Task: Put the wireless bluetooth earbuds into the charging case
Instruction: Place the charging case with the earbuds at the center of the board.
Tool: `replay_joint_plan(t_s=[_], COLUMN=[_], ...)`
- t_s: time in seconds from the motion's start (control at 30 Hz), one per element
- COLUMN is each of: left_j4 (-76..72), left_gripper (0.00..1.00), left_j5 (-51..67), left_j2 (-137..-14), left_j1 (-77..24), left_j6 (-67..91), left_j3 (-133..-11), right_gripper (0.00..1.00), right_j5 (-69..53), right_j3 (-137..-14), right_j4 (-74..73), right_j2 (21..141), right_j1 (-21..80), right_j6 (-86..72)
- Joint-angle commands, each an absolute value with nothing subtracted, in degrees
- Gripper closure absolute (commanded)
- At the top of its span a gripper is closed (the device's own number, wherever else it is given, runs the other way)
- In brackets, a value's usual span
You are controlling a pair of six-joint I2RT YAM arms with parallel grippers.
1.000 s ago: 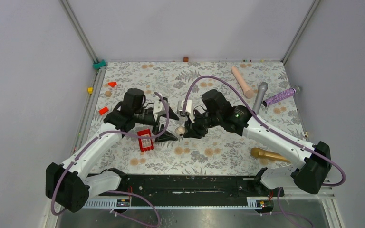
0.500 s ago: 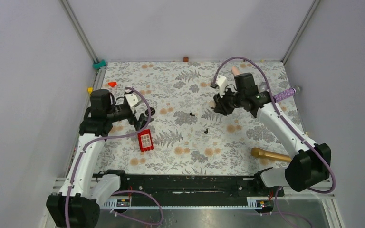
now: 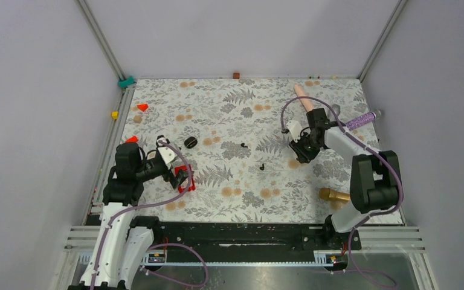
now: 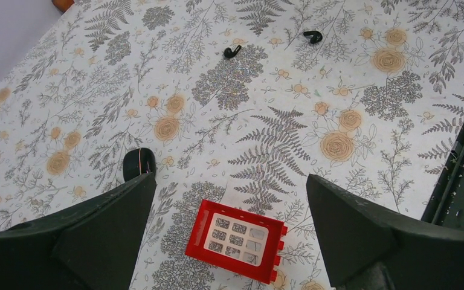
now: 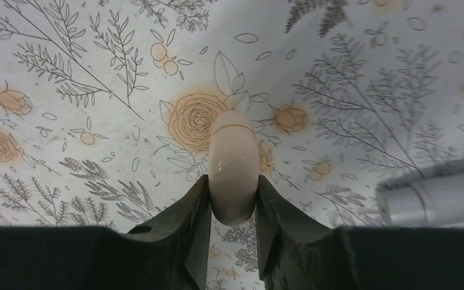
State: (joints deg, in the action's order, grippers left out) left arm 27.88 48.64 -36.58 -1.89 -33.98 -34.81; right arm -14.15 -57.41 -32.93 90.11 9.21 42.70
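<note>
The earbuds (image 4: 231, 52) are two tiny black bulbs with short stems, lying apart on the table (image 4: 362, 90) beyond the red block (image 4: 234, 240). The left gripper (image 4: 231, 181) hangs over the block, fingers wide apart. Far right of it, the right gripper (image 5: 232, 181) clamps a cream oval case (image 5: 232, 151).

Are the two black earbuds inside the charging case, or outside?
Outside: both earbuds lie on the tablecloth, apart from the charging case in the right fingers.
</note>
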Motion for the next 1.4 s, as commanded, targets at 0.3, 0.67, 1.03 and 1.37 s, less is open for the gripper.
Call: replay_joint_plan(t_s=[0.3,0.67,1.03,1.37], left_j4=[27.2,27.2,27.1,27.1], left_gripper=[0.01,0.01,0.01,0.01], left_j5=[52.9,54.3,54.2,54.2], left_j2=[-41.8,-41.8,-43.0,-43.8], left_j1=[-0.2,-0.1,1.4,1.4], left_j6=[-35.3,-36.0,-36.5,-36.4], left_j3=[-35.5,-34.9,-34.8,-35.0], right_gripper=[0.97,0.95,0.87,0.42], right_j5=[-16.5,-13.2,-10.7,-7.0], right_j3=[-63.4,-78.0,-89.7,-90.0], right_j4=[-36.0,-35.9,-40.2,-40.6], right_j2=[97.5,107.8,117.2,117.9], right_j1=[15.2,25.9,28.4,28.6], right_j6=[43.2,37.8,32.7,32.9])
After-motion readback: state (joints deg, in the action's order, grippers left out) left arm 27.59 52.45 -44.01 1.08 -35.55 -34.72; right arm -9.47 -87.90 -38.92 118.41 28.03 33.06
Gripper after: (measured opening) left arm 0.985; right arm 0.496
